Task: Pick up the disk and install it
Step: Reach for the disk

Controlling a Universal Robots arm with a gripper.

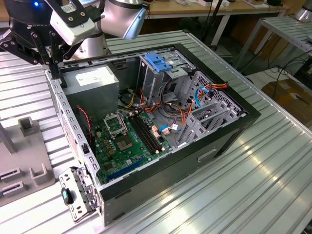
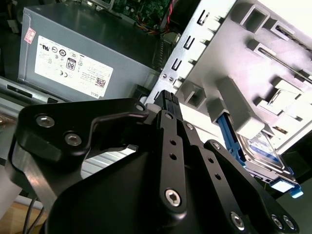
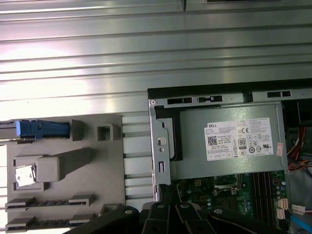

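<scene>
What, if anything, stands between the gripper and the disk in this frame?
Nothing visible does. The gripper hangs over the case wall by the power supply; the disk sits in the grey fixture beside the case, its blue rail uncovered.

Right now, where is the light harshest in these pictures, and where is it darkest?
First wrist view: glare whitens the ribbed metal table. Second wrist view: the black gripper sits dark against the bright grey fixture. Exterior view: the computer case is shaded inside.
</scene>
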